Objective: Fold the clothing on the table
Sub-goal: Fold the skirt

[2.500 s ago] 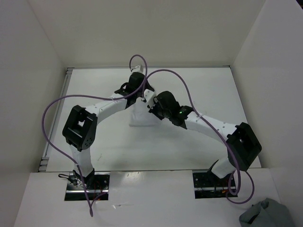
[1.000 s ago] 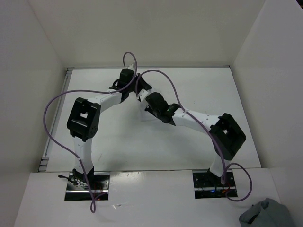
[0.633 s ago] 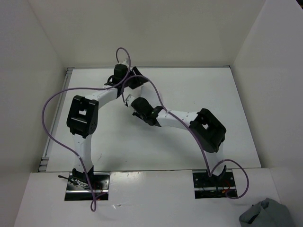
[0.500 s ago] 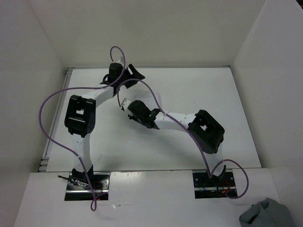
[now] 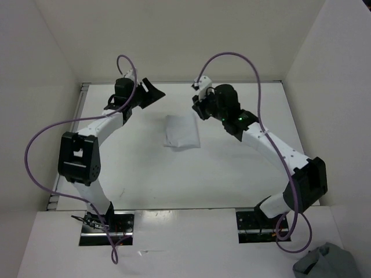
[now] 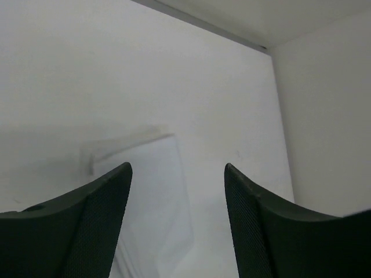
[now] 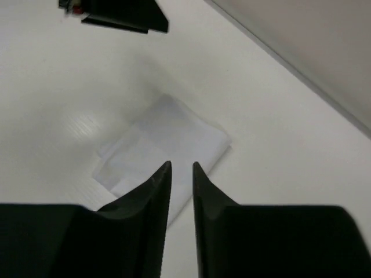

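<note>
A large, flat, matte white tabletop [image 5: 243, 168] fills the middle of the overhead view, closed in by plain white walls [image 5: 174, 40] at the back and on both sides. A thin metal edge strip [image 5: 84, 88] runs down its left side. The plain white, thin fabric garment [image 5: 181, 130] lies flat just above the centre of the frame as a neat, roughly rectangular folded pad, nothing touching it.

The left gripper [image 6: 177, 174] hangs over the upper left of the table with its jaws spread wide and nothing between them; in its wrist view the garment sits below and ahead. The right gripper [image 7: 181, 168] hovers to the upper right of the garment, its fingers parted only by a narrow gap, holding nothing. Purple cables [image 5: 232, 55] loop off both arms. A crumpled grey-blue cloth bundle [image 5: 324, 262] sits in the lower right corner, on the near ledge, well apart from the garment.
</note>
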Robot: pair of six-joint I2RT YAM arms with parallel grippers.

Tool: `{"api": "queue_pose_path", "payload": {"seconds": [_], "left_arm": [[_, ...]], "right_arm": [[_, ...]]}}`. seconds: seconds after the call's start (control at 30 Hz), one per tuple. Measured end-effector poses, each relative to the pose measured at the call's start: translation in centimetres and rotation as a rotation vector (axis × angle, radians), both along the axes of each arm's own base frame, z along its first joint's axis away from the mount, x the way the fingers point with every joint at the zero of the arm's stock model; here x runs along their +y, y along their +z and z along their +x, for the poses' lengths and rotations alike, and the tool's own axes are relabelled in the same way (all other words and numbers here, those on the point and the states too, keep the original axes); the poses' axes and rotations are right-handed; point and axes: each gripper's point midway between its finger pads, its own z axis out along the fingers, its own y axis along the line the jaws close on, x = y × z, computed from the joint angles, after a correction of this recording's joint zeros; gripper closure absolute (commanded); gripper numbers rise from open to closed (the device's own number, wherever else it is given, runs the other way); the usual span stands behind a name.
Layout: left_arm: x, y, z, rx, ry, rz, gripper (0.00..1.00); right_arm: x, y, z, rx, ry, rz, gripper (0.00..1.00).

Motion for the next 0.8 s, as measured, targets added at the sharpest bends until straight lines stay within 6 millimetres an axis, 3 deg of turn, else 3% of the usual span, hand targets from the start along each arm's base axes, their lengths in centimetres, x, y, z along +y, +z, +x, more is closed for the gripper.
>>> {"api": "queue_pose_path", "payload": {"seconds": [0.03, 0.07, 0.1, 0.17, 0.23, 0.33, 0.47, 0.57, 0.67, 0.8], "left_arm": [[-0.9, 1.1, -1.2, -0.027, -0.034, -0.005, 0.58], [-2.1, 2.2, -2.6, -0.052, -0.076, -0.011, 0.75], [-3.4, 3.3, -4.0, -0.08, -0.124, -0.016, 0.85], [-6.2, 5.0, -7.0, -0.139, -0.23, -0.017, 0.96], [-8.5, 5.7, -9.7, -0.165, -0.32, -0.02, 0.98], [-11.1, 4.6, -13.3, -0.159, -0.43, -0.003, 1.0], [-12.2, 0.6, -15.8, -0.084, -0.503, 0.034, 1.0], [-12.4, -2.4, -16.1, -0.028, -0.523, 0.074, 1.0], [-12.5, -5.3, -15.8, 0.031, -0.517, 0.106, 1.0], [-12.2, -9.3, -15.4, 0.12, -0.489, 0.159, 1.0]], "right_arm": [[-1.0, 0.8, 0.3, -0.006, -0.007, 0.026, 1.0], [-1.7, 1.0, 0.4, -0.005, -0.008, 0.038, 1.0], [-2.1, 0.7, 0.4, 0.009, -0.006, 0.047, 1.0], [-1.8, -1.0, 0.0, 0.058, 0.024, 0.045, 1.0], [-1.2, -3.9, -0.3, 0.132, 0.06, 0.032, 1.0], [-0.3, -9.1, -0.4, 0.281, 0.115, 0.014, 1.0], [-0.1, -16.9, -0.4, 0.568, 0.188, 0.018, 1.0], [-0.2, -21.3, -0.7, 0.757, 0.237, 0.048, 1.0], [-0.6, -23.5, -2.1, 0.882, 0.264, 0.076, 1.0], [0.1, -22.8, -3.2, 0.928, 0.321, 0.122, 1.0]]}}
